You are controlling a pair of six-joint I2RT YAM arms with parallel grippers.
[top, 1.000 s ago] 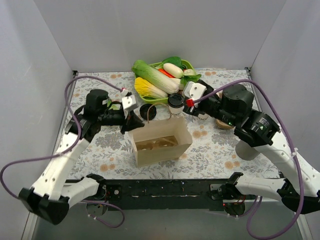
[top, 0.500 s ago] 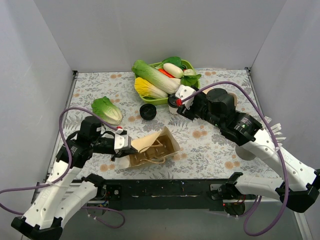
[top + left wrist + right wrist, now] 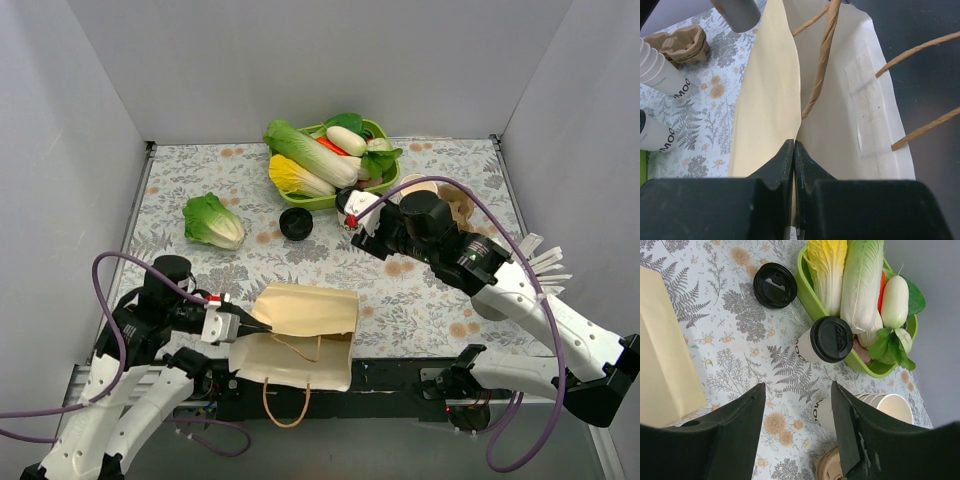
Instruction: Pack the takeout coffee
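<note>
Near the front edge of the counter (image 3: pixel 420 300) the left tool (image 3: pixel 794 150) is pinched tight on the rim of a plain paper bag (image 3: pixel 300 345), which lies tipped over with its handles hanging past the edge. Farther back the coffee (image 3: pixel 827 340) stands upright just beside a green tray (image 3: pixel 801 280) of vegetables and near a loose lid (image 3: pixel 774 285); black letters on its wall read partly "MOO", as on the stack of cups (image 3: pixel 660 70). Over it the right tool (image 3: pixel 797 390) hangs with jaws well apart, holding nothing.
</note>
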